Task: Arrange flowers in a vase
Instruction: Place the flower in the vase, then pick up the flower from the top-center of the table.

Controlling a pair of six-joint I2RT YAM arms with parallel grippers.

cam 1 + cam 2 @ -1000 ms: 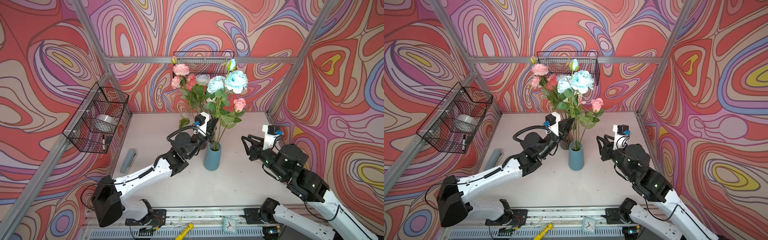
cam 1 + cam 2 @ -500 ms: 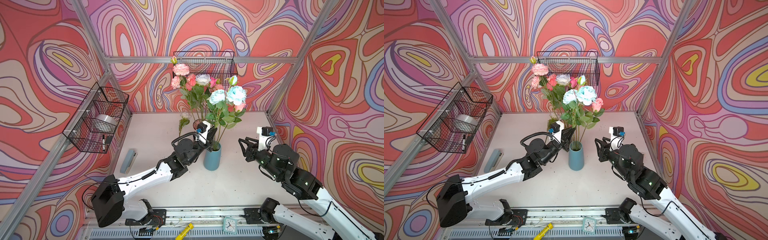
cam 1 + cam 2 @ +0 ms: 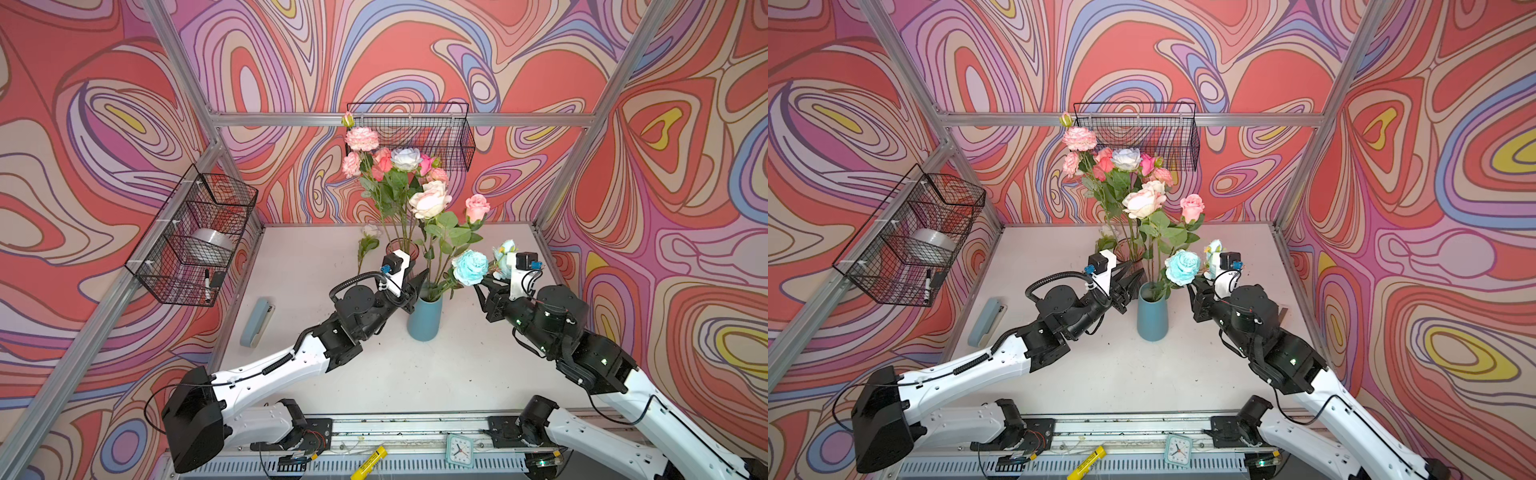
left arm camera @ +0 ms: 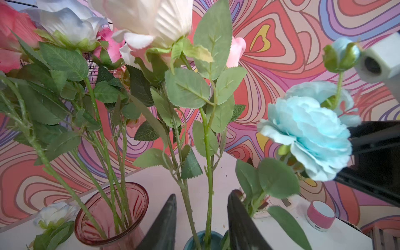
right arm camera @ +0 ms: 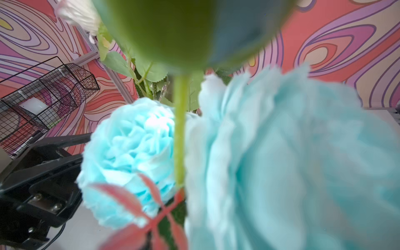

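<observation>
Left end effector (image 4: 202, 194) gapes around green-stemmed artificial flowers (image 4: 206, 151) in the slim teal ceramic vase (image 3: 424, 318); right end effector (image 3: 484, 289), grip unreadable, sits beside a pale blue bloom (image 3: 470, 267), where a snag could topple the vase.

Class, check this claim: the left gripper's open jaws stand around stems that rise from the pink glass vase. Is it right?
No. The left wrist view shows the open jaws of the left gripper around stems that rise from the teal vase; the pink glass vase stands beside it.

Nearest blue bloom (image 5: 303, 162) blurred, edge-cropped.
</observation>
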